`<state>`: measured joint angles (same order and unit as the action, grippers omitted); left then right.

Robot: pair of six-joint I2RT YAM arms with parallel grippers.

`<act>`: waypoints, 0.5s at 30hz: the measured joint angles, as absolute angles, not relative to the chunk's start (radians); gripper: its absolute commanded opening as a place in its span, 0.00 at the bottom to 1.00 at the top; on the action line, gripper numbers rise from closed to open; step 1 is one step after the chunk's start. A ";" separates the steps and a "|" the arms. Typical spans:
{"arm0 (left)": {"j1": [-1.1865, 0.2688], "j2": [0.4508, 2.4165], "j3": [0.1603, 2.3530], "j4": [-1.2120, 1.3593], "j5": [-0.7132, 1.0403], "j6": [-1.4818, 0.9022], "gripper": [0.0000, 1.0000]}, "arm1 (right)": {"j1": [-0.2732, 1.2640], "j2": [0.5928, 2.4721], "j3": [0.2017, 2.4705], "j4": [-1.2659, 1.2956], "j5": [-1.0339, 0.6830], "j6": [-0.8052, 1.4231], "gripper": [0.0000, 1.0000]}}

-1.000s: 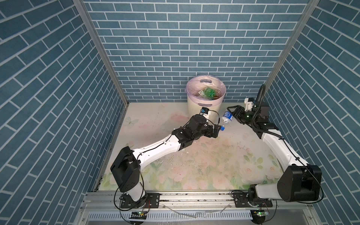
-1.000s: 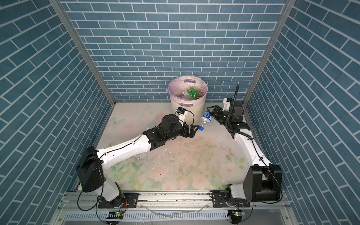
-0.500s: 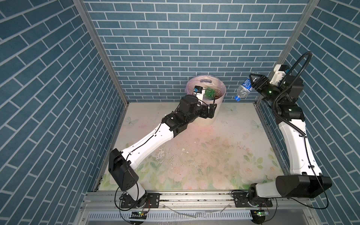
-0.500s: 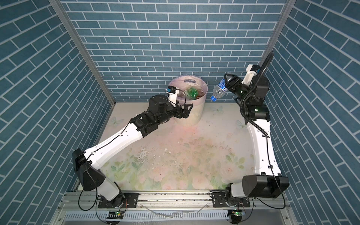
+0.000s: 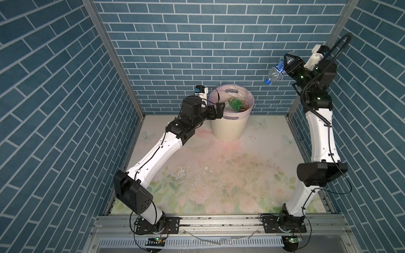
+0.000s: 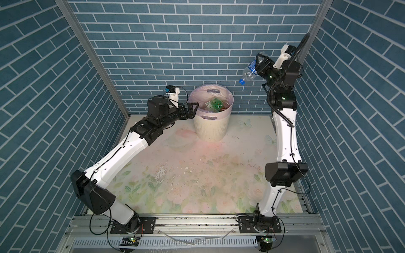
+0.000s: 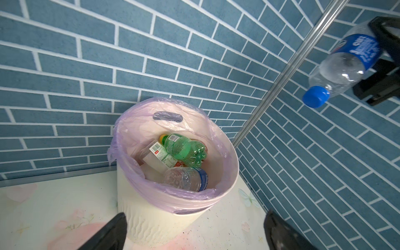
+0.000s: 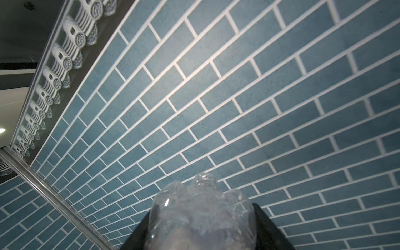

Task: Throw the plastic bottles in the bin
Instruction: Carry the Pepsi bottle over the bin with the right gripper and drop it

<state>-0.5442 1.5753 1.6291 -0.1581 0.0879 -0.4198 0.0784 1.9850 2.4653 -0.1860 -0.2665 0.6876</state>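
Note:
The bin (image 5: pixel 230 127) (image 6: pixel 210 131) (image 7: pixel 151 216) stands at the back of the floor against the wall. Its lilac liner holds several plastic bottles, among them a green one (image 5: pixel 237 104) (image 6: pixel 217 103) (image 7: pixel 184 149) and a clear one with a blue label (image 7: pixel 186 178). My right gripper (image 5: pixel 285 64) (image 6: pixel 258 63) (image 8: pixel 199 233) is shut on a clear blue-capped bottle (image 5: pixel 275 72) (image 6: pixel 249 71) (image 7: pixel 344 67) (image 8: pixel 199 216). It holds the bottle high near the back right corner, cap tilted down, above and right of the bin. My left gripper (image 5: pixel 221 109) (image 6: pixel 195 109) (image 7: pixel 194 229) hangs open and empty at the bin's left rim.
Blue brick walls close in the left, back and right sides, with metal corner posts (image 5: pixel 293 109) (image 5: pixel 122 72). The floral floor mat (image 5: pixel 219 175) carries small specks of debris. A metal rail (image 5: pixel 219 221) with both arm bases runs along the front.
My right arm has lifted the bottle from beside the bin high up toward the back right corner. My left gripper, still open, rose to the bin's rim.

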 measured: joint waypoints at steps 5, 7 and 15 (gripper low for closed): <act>-0.502 1.566 1.581 -0.143 0.099 -0.438 0.99 | 0.215 2.369 2.841 -0.299 -0.317 0.685 0.76; -0.500 1.567 1.568 -0.145 0.104 -0.444 0.99 | 0.252 2.430 2.834 -0.355 -0.331 0.689 0.90; -0.500 1.573 1.549 -0.135 0.135 -0.476 0.99 | 0.267 2.353 2.636 -0.384 -0.354 0.672 0.99</act>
<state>-0.4995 1.5730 1.5490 -0.1349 0.1352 -0.4759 0.2672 2.3528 2.6358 -0.3843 -0.3538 0.6716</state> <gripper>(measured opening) 0.994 0.990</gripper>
